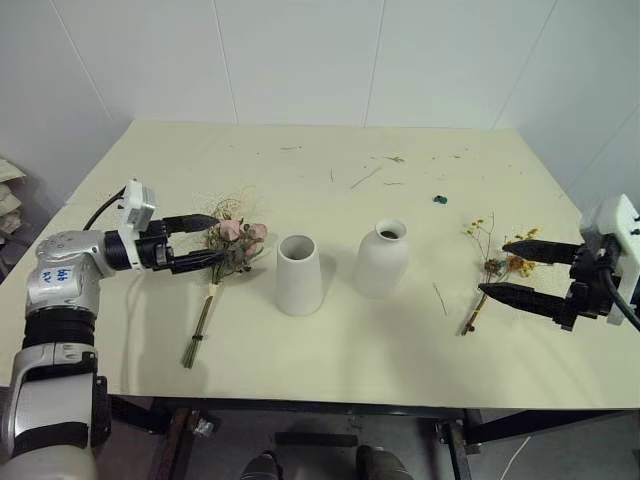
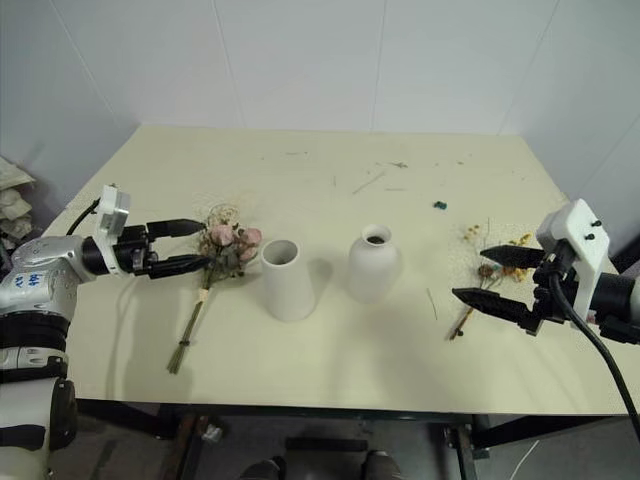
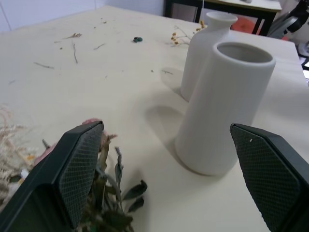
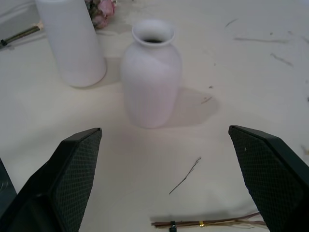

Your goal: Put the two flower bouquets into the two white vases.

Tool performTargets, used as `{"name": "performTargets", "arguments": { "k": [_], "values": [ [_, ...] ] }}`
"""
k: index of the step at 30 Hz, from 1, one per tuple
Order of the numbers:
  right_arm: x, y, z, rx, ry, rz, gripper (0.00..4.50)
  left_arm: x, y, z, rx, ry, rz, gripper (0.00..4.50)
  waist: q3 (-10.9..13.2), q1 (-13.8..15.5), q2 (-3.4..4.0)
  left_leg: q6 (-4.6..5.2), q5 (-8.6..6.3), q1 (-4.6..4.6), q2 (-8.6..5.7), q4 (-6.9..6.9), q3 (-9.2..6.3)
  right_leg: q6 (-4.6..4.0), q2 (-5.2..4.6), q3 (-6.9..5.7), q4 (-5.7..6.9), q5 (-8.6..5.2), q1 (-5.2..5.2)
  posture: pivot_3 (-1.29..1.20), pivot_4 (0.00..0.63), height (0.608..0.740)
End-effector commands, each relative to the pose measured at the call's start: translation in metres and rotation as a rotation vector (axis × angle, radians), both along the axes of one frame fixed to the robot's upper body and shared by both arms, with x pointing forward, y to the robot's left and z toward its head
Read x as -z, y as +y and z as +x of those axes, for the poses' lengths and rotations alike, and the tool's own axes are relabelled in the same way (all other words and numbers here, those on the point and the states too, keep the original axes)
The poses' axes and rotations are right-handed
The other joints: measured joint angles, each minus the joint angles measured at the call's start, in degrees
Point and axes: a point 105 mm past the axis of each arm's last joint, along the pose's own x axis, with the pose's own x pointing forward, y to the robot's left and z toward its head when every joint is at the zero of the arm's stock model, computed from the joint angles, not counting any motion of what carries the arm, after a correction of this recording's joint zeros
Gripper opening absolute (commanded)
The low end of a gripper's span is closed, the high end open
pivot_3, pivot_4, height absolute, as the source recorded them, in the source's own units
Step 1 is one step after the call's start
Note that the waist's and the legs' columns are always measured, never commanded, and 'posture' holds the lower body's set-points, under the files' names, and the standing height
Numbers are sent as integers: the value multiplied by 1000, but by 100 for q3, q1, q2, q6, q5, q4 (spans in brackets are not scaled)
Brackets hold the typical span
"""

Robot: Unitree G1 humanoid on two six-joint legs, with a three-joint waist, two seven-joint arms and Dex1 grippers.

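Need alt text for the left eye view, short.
Two matte white ceramic vases, a wide-mouthed cone and a rounded narrow-necked one, stand empty side by side mid-table on a pale yellow tabletop. The open left gripper is at a pink-rose bouquet lying left of them; the open right gripper is at a sparse yellow-orange bunch lying on the right.

Bright, even overhead light; soft shadows; sharp, wrist views slightly soft.
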Motion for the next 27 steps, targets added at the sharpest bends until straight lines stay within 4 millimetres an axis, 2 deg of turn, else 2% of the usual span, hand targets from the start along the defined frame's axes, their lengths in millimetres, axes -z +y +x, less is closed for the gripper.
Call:
{"name": "performTargets", "arguments": {
  "k": [1,4,10,12,16,19,23,25,27],
  "values": [
    [-15,4,-7,-6,-75,3,4447,-15,-6,4,21,-58,4,4500,0,0,0,0,0,0,0,0,0,0,0,0,-1,0,0,0,150,740],
    [-16,7,-10,-9,-94,13,4447,-17,-16,7,53,-76,-12,4500,0,3,0,0,0,0,0,0,1,0,-1,0,-2,0,1,0,150,740],
    [-18,12,-9,-12,-94,3,4447,-17,-20,9,73,-64,-5,4500,0,-14,0,0,0,0,1,0,0,1,2,1,0,0,-1,0,150,740],
    [-14,9,-9,-2,-74,-4,4447,-23,-24,6,103,-81,-26,4500,0,-2,0,0,0,0,0,0,0,1,1,1,1,0,0,0,150,740],
    [-20,14,-4,-7,-123,-32,4447,-37,-15,4,92,-165,-49,4500,0,-8,0,0,0,0,0,0,0,1,0,1,-2,0,1,0,150,740],
    [-25,19,-2,-32,-154,-10,4447,-35,-11,5,46,-170,-49,4500,0,-12,0,0,0,1,1,0,0,1,1,1,0,0,-1,0,150,740],
    [-28,28,0,-74,-197,29,4447,-32,-4,17,-120,-175,-63,4500,0,-2,0,0,0,-1,0,0,-1,3,-1,1,-2,1,1,0,150,740],
    [-28,33,-3,-143,-196,46,4447,-25,5,25,-274,-89,-49,4500,0,-2,0,0,0,-1,0,0,-1,5,-1,1,-2,2,1,0,150,740],
    [-29,32,-4,-183,-206,38,4447,-17,6,24,-358,-10,1,4500,0,-6,-1,0,0,-1,0,0,-1,6,-1,1,2,3,1,0,150,740]
  ]
}}
